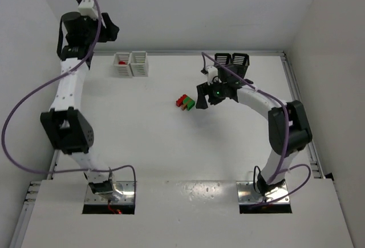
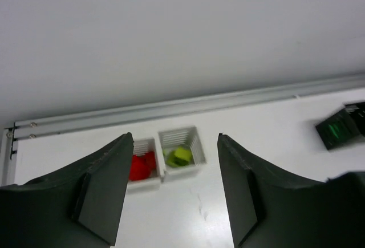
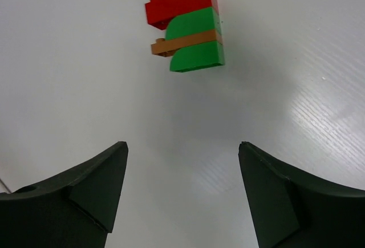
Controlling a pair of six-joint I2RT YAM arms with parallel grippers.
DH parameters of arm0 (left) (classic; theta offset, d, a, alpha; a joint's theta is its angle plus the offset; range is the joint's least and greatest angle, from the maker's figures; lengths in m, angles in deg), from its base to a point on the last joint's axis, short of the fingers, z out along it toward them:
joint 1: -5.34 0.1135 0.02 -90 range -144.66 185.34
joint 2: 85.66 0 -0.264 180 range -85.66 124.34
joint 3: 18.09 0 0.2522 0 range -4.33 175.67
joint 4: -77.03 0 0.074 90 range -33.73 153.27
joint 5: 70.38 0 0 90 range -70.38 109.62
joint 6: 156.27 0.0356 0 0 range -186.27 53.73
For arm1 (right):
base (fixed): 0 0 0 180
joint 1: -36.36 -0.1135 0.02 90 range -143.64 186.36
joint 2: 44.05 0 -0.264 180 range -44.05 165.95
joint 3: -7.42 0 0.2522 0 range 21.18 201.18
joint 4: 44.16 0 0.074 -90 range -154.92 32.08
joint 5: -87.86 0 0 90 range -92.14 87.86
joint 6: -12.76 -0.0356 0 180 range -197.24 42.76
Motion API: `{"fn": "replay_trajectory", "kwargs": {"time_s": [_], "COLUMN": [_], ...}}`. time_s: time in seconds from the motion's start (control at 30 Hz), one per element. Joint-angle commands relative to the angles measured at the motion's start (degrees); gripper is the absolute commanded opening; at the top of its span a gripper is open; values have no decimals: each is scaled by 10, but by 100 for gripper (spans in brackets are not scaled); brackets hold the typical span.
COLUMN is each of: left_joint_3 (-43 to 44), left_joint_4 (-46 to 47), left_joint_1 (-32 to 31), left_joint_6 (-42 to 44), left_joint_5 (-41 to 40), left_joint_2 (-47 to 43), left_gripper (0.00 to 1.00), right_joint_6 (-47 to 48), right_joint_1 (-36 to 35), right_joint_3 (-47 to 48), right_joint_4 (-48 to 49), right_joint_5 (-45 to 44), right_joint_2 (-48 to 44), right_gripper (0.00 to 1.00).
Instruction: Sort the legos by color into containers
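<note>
Sitting out in the middle of the white table [image 1: 148,145] is the lego chunk [image 3: 191,34], lying on its side. It has a red brick [image 3: 179,5] at the far end, two green curved pieces [image 3: 197,60] nearer the camera, and a thin brown plate [image 3: 182,43] sandwiched between the greens, poking out a bit to the left. The red brick's studs point away from the right claw [image 3: 182,145], and its long side runs crosswise to the claw's fingers. From the top camera the stack sits on a diagonal, red toward far left, green toward near right. The right claw is wide open with nothing in it, just short of the chunk and not touching. The left claw [image 2: 175,137] is open and empty too, hanging high over the pair of white bins [image 2: 185,171] at the far left. One has red pieces [image 2: 141,167], its neighbour a yellow-green one [image 2: 179,157]. Two black bins [image 1: 231,60] sit far right, behind the right arm. The table looks faintly ribbed where the light glares, a metal rail [image 2: 171,108] runs along the back edge, and there are plain white walls [image 1: 199,8] all around.
</note>
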Motion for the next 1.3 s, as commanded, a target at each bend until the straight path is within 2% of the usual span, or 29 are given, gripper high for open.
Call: {"fn": "replay_trajectory", "kwargs": {"time_s": [0.0,0.03,0.1,0.2,0.43,0.77,1.03,1.27], "left_joint_3": [-134,-171,-265,-327,-419,-438,-443,-449], "left_joint_4": [25,42,55,49,18,18,18,18], "left_joint_1": [-13,-19,-19,-19,-19,-13,-13,-8], "left_joint_6": [4,18,24,35,35,30,30,35], "left_joint_5": [50,44,44,49,74,85,85,85], "left_joint_2": [-126,-186,-240,-313,-372,-372,-372,-361], "left_gripper": [66,67,69,70,71,71,71,71], "right_joint_6": [13,13,29,46,99,110,105,125], "right_joint_1": [-9,-10,-16,-21,-49,-90,-90,-90], "right_joint_3": [33,27,21,41,101,172,197,197], "right_joint_4": [3,14,36,31,-3,-30,-16,-5], "right_joint_5": [-27,-27,-42,-55,-93,-163,-206,-183], "right_joint_2": [31,36,36,62,132,213,238,244], "right_gripper": [79,81,84,84,86,88,88,75]}}
